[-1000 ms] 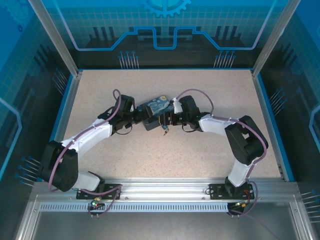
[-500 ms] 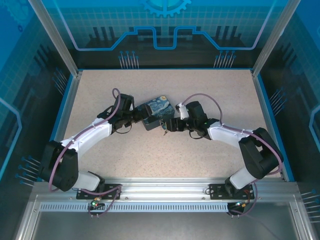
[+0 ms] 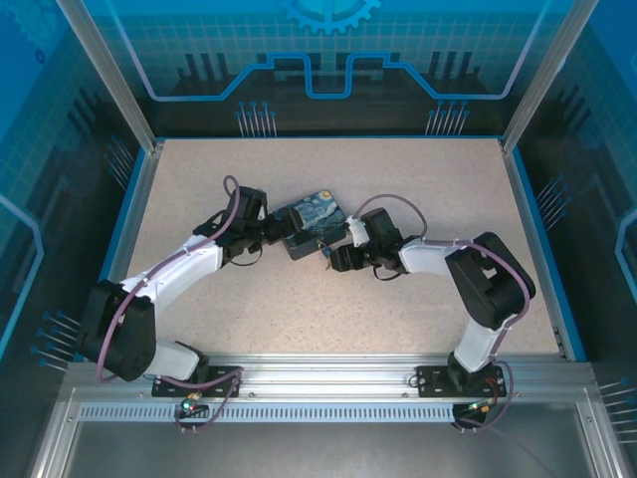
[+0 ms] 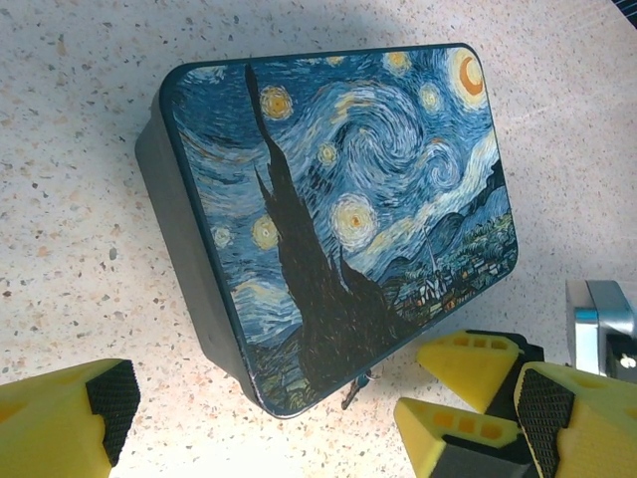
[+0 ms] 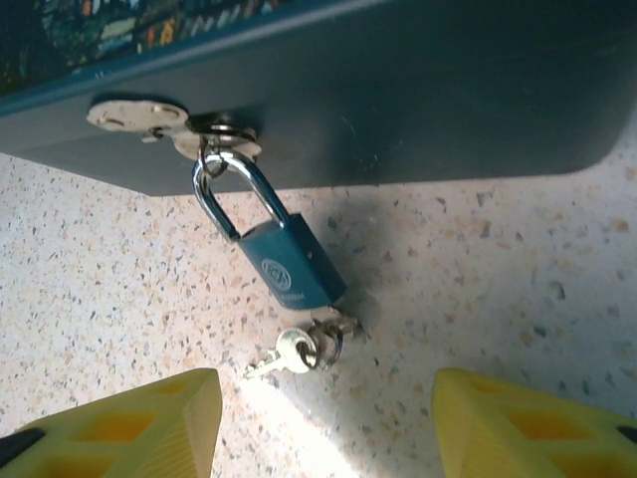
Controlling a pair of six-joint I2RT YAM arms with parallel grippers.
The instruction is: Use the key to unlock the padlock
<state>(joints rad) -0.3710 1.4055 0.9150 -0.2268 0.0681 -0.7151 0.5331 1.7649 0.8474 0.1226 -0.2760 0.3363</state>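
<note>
While both arms reach in over the speckled table [image 3: 398, 309], a blue box [image 4: 348, 199] with a swirling night sky painted on its lid sits flat between them, near the middle of the surface.

The left gripper [image 4: 328, 413] is at the box's left end. Its two yellow fingers are spread wide and have nothing between them but bare table and the nearest corner of the box. I can't make out any contact with the box.

The right gripper [image 5: 326, 398] comes in from the other side, low to the table and facing the box's dark front wall. Its fingers are also set well apart and grip nothing. In the left wrist view, its yellow fingers [image 4: 468, 360] sit just off the box's front long edge.

The padlock [image 5: 294, 269] is small and blue-bodied. Its shiny shackle [image 5: 224, 194] is looped through the metal hasp [image 5: 139, 115] on the front wall and looks closed. The body is tilted, with its lower end resting on the table.

The key [image 5: 287, 357] is a tiny pale thing lying on the table right at the bottom end of the padlock, beside a small ring. I can't tell whether anything sits in the keyhole. It lies ahead of the right gripper's fingertips, in line with the gap between them and apart from both.
</note>
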